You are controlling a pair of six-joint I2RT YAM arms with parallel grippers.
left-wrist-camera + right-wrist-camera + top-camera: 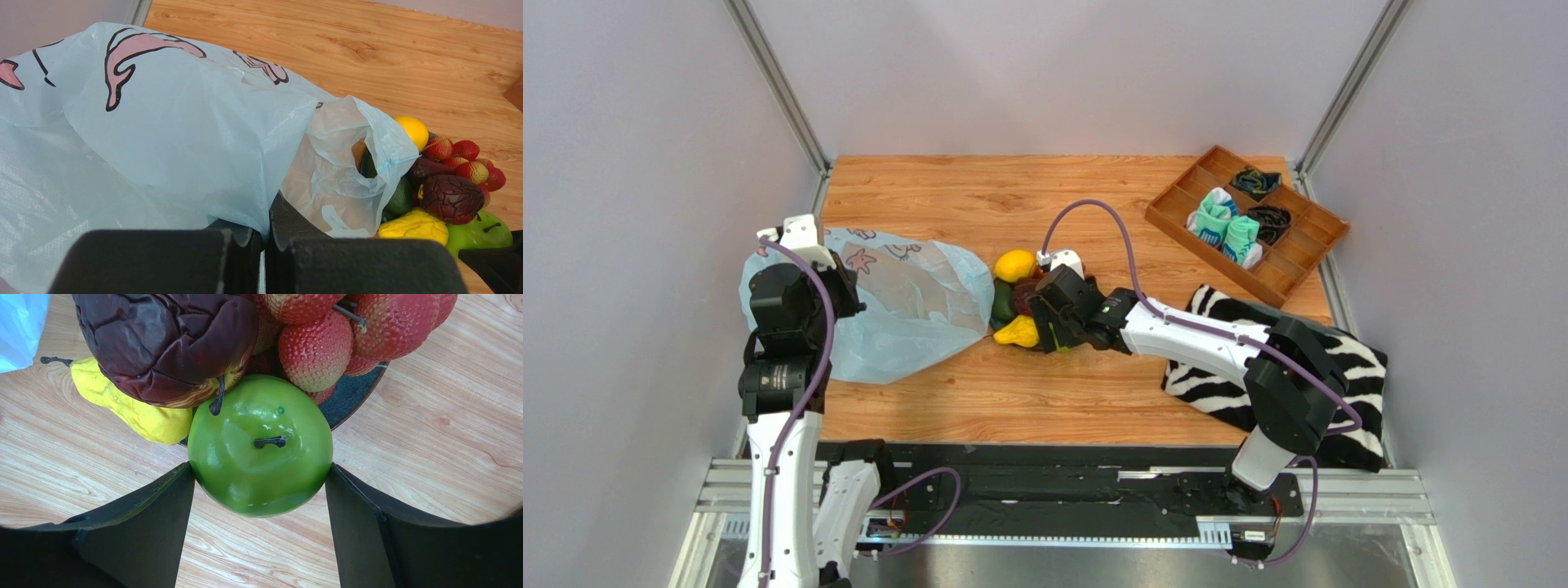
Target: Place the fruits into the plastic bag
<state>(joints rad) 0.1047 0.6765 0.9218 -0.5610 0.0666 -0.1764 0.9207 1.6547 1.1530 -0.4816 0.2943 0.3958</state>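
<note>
The plastic bag [903, 306] lies on its side at the left, its mouth facing the fruit pile. My left gripper [268, 220] is shut on a fold of the bag [172, 135] near the mouth. The pile sits on a dark plate [353, 395]: lemon [412, 130], yellow pear [135, 410], dark red-purple fruit [166, 343], dark green fruit [402, 196] and several small red ones [319, 349]. My right gripper [261, 478] is shut on the bright green apple [261, 453], one finger on each side, at the pile's near edge.
A wooden compartment tray [1210, 251] with socks stands at the back right. A zebra-striped cloth [1308, 368] lies under my right arm at the right. Grey walls close in on both sides.
</note>
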